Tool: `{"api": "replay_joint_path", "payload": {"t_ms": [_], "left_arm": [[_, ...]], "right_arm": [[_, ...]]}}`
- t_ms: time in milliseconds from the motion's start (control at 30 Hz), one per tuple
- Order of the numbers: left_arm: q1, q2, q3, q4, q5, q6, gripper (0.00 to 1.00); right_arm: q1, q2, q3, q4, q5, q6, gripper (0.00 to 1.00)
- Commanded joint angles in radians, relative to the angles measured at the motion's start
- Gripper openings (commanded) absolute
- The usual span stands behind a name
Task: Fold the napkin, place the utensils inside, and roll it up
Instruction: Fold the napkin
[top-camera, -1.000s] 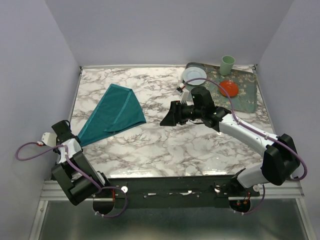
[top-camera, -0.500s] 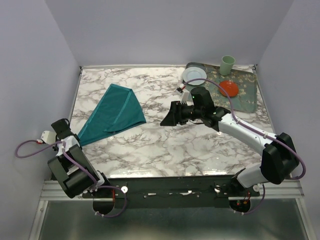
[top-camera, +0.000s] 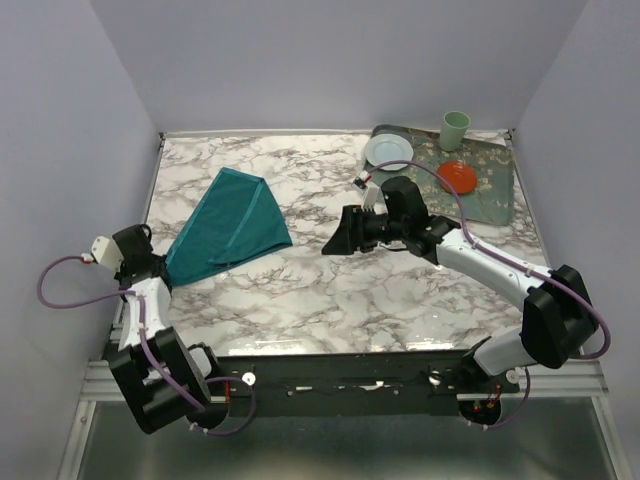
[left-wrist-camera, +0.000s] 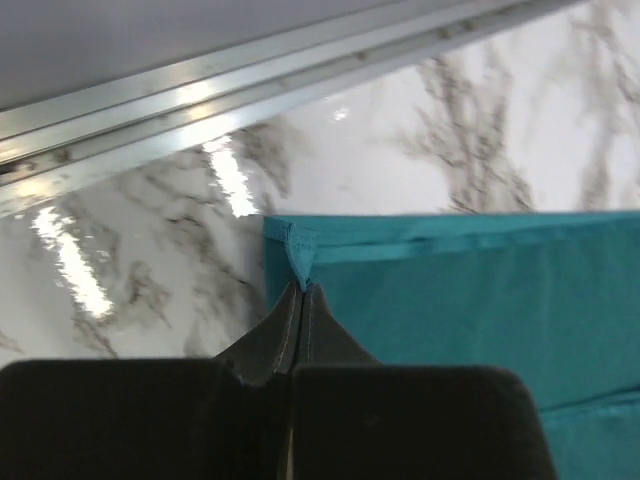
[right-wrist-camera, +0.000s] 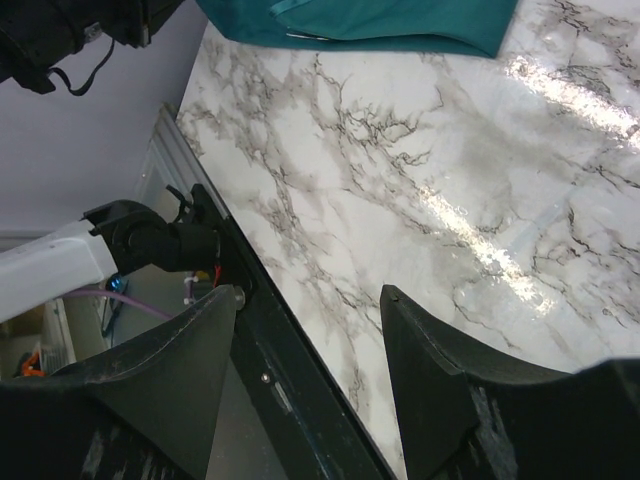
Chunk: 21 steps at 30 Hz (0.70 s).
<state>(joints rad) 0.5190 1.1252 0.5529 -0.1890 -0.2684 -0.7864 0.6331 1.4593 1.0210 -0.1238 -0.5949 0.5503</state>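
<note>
The napkin (top-camera: 228, 228) lies folded into a triangle at about 9 o'clock on the tabletop (top-camera: 400, 300); we judge it light, limp and apt to slide on the glossy surface, so a corner or hem is the place to take it. The left fingers (left-wrist-camera: 285, 325) are pressed together on its near corner. The left wrist view shows that pinch on the hem, which the top view hides behind the wrist; only the top view shows the whole triangle. The right fingers (right-wrist-camera: 440, 390) stand apart, holding nothing, above the tabletop's centre.
</note>
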Motion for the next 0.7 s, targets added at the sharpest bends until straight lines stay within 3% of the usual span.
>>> {"api": "replay_joint_path", "payload": {"t_ms": [0, 333, 567, 667], "left_arm": [[-0.163, -0.071, 0.086, -0.059, -0.021, 0.055, 0.0], [-0.503, -0.065, 0.266, -0.122, -0.15, 0.098, 0.0], [-0.658, -0.018, 0.347, -0.147, -0.209, 0.115, 0.0], [-0.675, 0.013, 0.364, -0.158, -0.195, 0.128, 0.0]], "right_arm": [[-0.006, -0.001, -0.025, 0.023, 0.006, 0.013, 0.68], [-0.01, -0.022, -0.073, 0.059, 0.032, 0.039, 0.68], [-0.013, -0.04, -0.101, 0.076, 0.041, 0.054, 0.68], [-0.015, -0.045, -0.108, 0.082, 0.04, 0.059, 0.68]]}}
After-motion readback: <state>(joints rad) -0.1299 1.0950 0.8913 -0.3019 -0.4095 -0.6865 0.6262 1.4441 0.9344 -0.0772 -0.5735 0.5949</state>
